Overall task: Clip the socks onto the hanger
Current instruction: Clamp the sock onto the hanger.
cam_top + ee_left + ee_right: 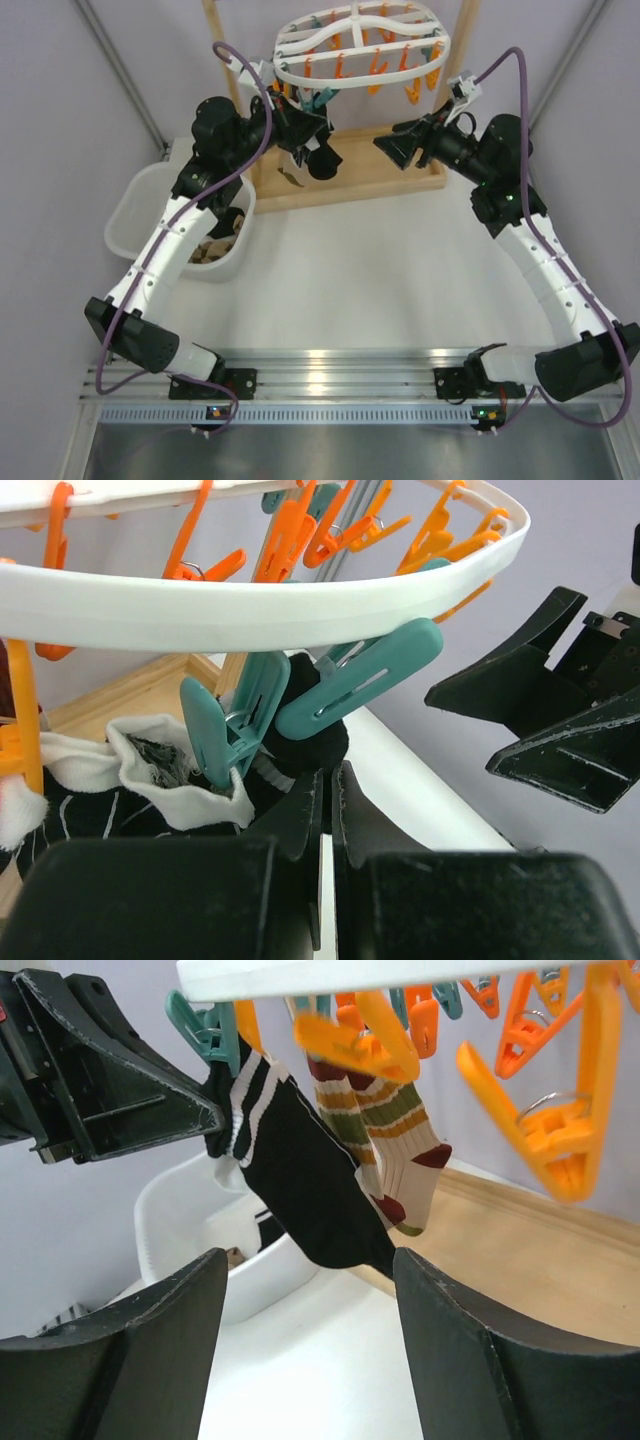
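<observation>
We found the left claw [327,780] pinched nearly closed on the black sock's [300,1185] cuff, just under a teal peg [232,730] of the hanger [360,45]. The right claw [308,1260] stood wide open and empty, facing it. A striped sock [395,1150] hung just behind. The tub [135,215] sat lower left, and the stand [350,188] was beyond.

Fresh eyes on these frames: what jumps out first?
The white hanger bristling with orange and teal pegs, hung high at the far centre. From its left side dangle a black sock with white cuff bands and a striped sock, with the left pincer nosed up at the black one's cuff. The right pincer gapes open facing them.
</observation>
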`<state>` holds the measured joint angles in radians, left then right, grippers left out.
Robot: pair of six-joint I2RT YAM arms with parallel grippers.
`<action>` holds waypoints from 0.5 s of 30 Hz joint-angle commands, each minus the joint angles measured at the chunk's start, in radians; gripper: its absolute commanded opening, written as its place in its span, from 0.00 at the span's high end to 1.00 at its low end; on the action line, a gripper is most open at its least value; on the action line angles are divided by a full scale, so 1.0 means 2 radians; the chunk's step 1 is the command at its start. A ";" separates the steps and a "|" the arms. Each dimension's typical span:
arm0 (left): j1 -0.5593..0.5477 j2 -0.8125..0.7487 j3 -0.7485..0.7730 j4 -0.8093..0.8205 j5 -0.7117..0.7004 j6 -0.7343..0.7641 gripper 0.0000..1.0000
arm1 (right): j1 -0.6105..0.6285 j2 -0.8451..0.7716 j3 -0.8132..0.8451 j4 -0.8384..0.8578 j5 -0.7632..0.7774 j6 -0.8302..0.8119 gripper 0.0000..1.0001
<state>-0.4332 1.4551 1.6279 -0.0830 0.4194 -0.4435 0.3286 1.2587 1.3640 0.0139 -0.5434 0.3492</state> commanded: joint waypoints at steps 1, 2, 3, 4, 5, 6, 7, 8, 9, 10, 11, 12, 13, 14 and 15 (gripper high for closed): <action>0.019 -0.021 0.000 0.029 0.008 -0.008 1.00 | -0.009 0.009 0.040 0.029 -0.012 -0.023 0.33; 0.022 -0.021 0.000 0.029 0.008 -0.008 1.00 | -0.009 0.008 0.042 0.025 -0.019 -0.030 0.32; 0.026 -0.021 0.000 0.029 0.010 -0.014 1.00 | -0.010 0.006 0.042 0.021 -0.028 -0.036 0.32; 0.029 -0.022 0.000 0.029 0.009 -0.016 1.00 | -0.010 0.003 0.044 0.018 -0.030 -0.041 0.32; 0.036 -0.022 0.000 0.031 0.009 -0.019 1.00 | -0.011 0.000 0.044 0.009 -0.032 -0.050 0.32; 0.038 -0.021 0.000 0.034 0.013 -0.021 1.00 | -0.011 -0.005 0.044 0.005 -0.031 -0.055 0.32; 0.041 -0.020 0.000 0.034 0.016 -0.022 1.00 | -0.012 -0.007 0.045 -0.005 -0.029 -0.058 0.32; 0.044 -0.022 -0.002 0.038 0.019 -0.024 1.00 | -0.013 -0.011 0.045 -0.005 -0.018 -0.064 0.32; 0.046 -0.022 -0.003 0.038 0.020 -0.024 1.00 | -0.016 -0.018 0.045 -0.005 -0.011 -0.066 0.33; 0.047 -0.023 -0.004 0.038 0.021 -0.023 1.00 | -0.017 -0.022 0.044 -0.006 -0.005 -0.066 0.33; 0.051 -0.023 -0.005 0.038 0.019 -0.024 1.00 | -0.022 -0.026 0.043 -0.005 -0.001 -0.070 0.35; 0.052 -0.024 -0.006 0.038 0.020 -0.025 1.00 | -0.025 -0.033 0.042 -0.005 0.004 -0.070 0.35; 0.055 -0.023 -0.006 0.038 0.024 -0.027 1.00 | -0.029 -0.035 0.042 -0.005 0.008 -0.071 0.36; 0.057 -0.024 -0.005 0.038 0.024 -0.027 1.00 | -0.037 -0.036 0.043 -0.005 0.012 -0.069 0.37; 0.058 -0.024 -0.005 0.046 0.023 -0.027 1.00 | -0.042 -0.038 0.044 -0.005 0.015 -0.066 0.38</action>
<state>-0.3332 1.4483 1.6173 -0.0696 0.4564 -0.4854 0.2832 1.2354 1.3975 -0.0162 -0.5472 0.2409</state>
